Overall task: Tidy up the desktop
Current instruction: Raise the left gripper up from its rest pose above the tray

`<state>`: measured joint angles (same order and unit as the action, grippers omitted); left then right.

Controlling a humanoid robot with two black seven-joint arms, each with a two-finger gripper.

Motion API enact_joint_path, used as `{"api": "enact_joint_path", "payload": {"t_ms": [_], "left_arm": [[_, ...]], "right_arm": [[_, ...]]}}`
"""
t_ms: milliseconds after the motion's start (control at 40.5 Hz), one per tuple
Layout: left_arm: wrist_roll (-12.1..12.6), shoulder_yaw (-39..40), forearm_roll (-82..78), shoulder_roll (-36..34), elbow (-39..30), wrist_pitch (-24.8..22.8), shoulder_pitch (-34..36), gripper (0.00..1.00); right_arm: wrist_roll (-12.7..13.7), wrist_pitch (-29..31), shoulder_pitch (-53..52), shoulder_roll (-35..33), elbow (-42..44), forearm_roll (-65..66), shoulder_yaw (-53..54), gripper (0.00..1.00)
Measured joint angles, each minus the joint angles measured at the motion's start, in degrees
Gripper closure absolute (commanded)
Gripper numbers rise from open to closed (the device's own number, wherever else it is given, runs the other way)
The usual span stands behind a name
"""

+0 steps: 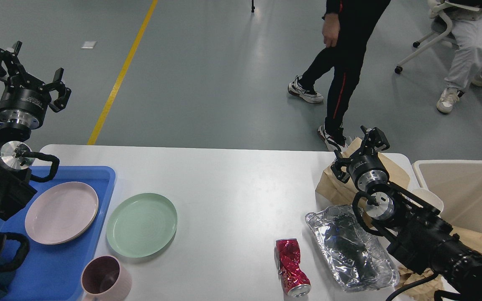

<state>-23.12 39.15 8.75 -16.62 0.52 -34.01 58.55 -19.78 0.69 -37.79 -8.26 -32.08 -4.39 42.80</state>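
Desktop (232, 188): white tabletop spanning view below grey floor. My left gripper (25, 71) raised high over far left edge, above blue tray (57, 267), fingers spread apart, empty. My right gripper (360, 152) points away from me over brown paper bag (337, 184); fingers spread apart, empty. Crushed red can (291, 267), foil tray (349, 251), green plate (142, 224) lie between arms.

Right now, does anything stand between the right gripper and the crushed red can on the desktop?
Yes, the foil tray lies between the right gripper and the crushed red can on the desktop.
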Motion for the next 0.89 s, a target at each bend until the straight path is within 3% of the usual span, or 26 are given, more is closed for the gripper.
{"api": "enact_joint_path", "payload": {"t_ms": [568, 890], "left_arm": [[0.3, 0.1, 0.1, 6.0, 0.0, 0.7, -2.0, 0.03], [1.6, -7.8, -0.7, 5.8, -0.8, 1.2, -1.4, 0.03]], "right_arm": [[0.0, 0.0, 0.0, 0.0, 0.0, 0.0, 0.0, 0.00], [0.0, 0.0, 0.0, 0.0, 0.0, 0.0, 0.0, 0.00]]}}
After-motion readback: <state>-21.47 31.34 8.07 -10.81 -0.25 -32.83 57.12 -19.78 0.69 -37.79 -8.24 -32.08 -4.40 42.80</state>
